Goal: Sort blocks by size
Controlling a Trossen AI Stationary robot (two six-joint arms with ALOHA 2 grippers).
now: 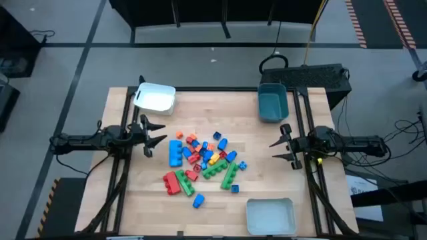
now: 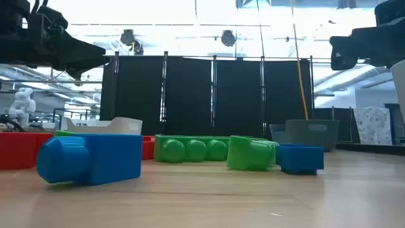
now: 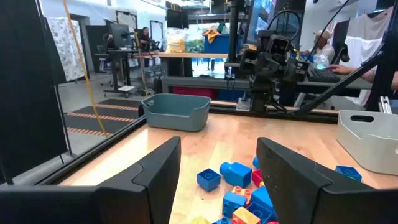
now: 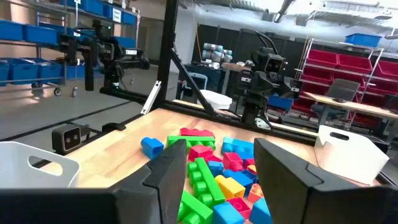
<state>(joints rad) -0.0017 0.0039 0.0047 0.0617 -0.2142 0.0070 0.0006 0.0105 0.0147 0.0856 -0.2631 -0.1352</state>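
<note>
on the wooden table (image 1: 133, 200) the blocks (image 1: 203, 163) lie heaped between both arms, nearer the left claw (image 1: 157, 131); left claw and right claw (image 1: 275, 149) are half open, empty.

- Before you, a light wooden table (image 1: 133, 200) carries the whole scene.
- At its middle lies a loose heap of blocks (image 1: 203, 160) in red, blue, green, orange and yellow.
- You see a white tray (image 1: 155, 98) at one far corner, a teal tray (image 1: 272, 103) at the other.
- A pale tray (image 1: 270, 217) sits at the near edge.
</note>
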